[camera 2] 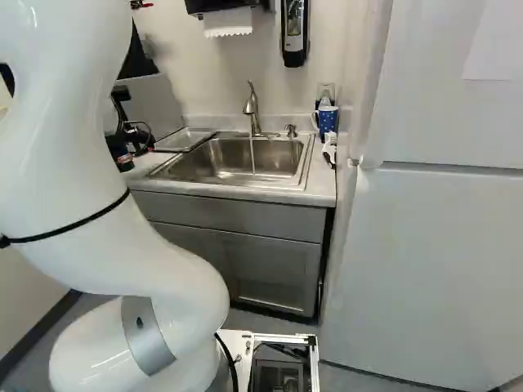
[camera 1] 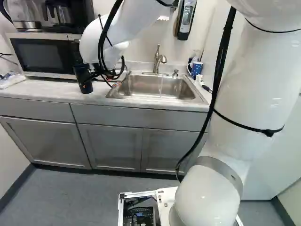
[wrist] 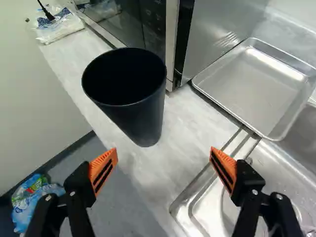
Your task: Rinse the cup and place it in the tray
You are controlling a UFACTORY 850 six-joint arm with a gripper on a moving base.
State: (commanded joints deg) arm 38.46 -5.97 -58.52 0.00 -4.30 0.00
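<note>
Cup upright on counter, just ahead of open claw, apart.

Passing room spans the worktop between cup and sink; the microwave stands close beyond the cup, tray beside it.

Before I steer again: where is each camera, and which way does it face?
Left base view: behind the arm, to its left, facing ahead and down; arm right of middle.
Right base view: behind, to its right; arm left of middle.
Wrist view: on the wrist, along the open end effector towards the dark tumbler and metal tray.
Both base views share sink and faucet.
</note>
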